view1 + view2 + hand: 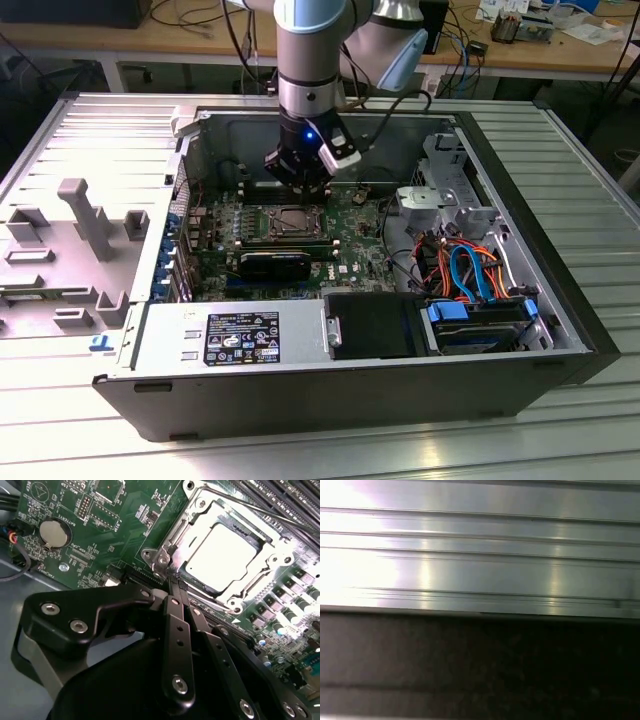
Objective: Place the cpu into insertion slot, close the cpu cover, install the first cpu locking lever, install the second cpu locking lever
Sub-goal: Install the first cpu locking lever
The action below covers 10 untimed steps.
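Green board: cpu point(226, 550) beside fingers point(176, 587)

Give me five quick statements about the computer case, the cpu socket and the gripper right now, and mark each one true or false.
1. The cpu sits in the insertion slot. True.
2. The cpu cover stands raised open. False: it lies flat around the chip, framing it.
3. The gripper holds the cpu. False: its fingers are together and empty, tips at the corner of the cover.
4. The arm reaches into an open computer case. True.
5. The motherboard is blue. False: it is green.
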Tool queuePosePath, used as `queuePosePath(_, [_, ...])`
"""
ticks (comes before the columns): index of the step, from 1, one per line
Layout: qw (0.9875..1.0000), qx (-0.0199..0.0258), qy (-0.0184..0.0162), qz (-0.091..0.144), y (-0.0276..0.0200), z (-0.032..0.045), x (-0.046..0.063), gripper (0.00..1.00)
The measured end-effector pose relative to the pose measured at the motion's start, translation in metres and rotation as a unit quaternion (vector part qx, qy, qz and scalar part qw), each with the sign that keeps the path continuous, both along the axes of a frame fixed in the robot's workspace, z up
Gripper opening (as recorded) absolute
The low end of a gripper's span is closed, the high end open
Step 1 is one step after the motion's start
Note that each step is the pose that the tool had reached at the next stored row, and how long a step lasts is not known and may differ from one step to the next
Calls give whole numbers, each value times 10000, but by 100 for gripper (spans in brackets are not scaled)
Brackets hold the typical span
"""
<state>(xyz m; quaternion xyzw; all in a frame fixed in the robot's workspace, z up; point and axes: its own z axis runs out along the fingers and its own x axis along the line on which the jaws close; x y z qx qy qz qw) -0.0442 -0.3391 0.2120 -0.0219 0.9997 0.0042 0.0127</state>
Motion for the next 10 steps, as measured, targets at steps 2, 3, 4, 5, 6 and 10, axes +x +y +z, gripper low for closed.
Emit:
queuePosePath(2, [10000,-4,0,0,-3,20,0,11])
queuePosePath(3, [10000,-7,-1,0,-6,21,0,11])
queuePosePath(4, [10000,-13,0,1,-12,22,1,11])
queuePosePath(5, [10000,-17,0,1,-20,22,1,11])
queuePosePath(6, [10000,-21,0,1,-25,22,1,11])
queuePosePath(10, [10000,-27,0,0,-35,22,0,11])
